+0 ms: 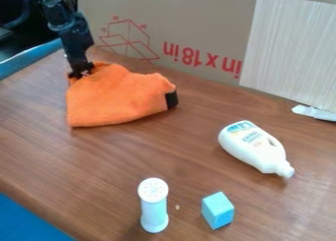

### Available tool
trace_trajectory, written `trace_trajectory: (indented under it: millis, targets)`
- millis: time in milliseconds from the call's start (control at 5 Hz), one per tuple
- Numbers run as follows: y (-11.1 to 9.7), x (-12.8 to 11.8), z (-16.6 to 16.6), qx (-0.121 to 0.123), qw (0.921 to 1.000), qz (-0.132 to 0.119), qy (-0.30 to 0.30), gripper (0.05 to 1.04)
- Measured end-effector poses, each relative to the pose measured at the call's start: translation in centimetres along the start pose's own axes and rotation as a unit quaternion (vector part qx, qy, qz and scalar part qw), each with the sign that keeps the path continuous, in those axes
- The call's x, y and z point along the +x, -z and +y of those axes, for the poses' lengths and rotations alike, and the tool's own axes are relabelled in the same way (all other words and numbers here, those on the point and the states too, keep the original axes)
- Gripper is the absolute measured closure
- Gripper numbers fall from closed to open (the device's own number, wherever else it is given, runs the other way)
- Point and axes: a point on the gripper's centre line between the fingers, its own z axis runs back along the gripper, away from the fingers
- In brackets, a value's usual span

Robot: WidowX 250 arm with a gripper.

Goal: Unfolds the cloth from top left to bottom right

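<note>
The gripper (81,74) hangs down at the upper left of the camera view, its tip against the top left corner of the orange cloth (118,96). Whether it holds the fabric cannot be made out. The cloth lies on the wooden table in a folded, bunched shape, with a straight lower left edge and a raised, rumpled top. A black patch (172,100) marks its right end.
A white bottle (255,146) lies on its side at the right. Near the front stand a white-topped shaker (154,205) and a light blue block (217,210). Cardboard (190,18) walls the back, and a white object (315,112) lies at the right edge.
</note>
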Motion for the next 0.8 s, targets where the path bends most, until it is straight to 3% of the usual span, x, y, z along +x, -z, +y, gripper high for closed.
trace_trajectory:
  millis: [200,400,600,800]
  targets:
    - [-3.2,0.7,0.5,0.013,0.999,-0.041,-0.012,1.008]
    - [-6.6,1.0,0.2,0.048,0.9971,-0.059,-0.006,1.009]
    - [-7.7,1.5,-2.2,0.078,0.9948,-0.057,0.031,1.009]
    - [-6.2,2.5,-6.2,0.083,0.9913,-0.035,0.096,1.009]
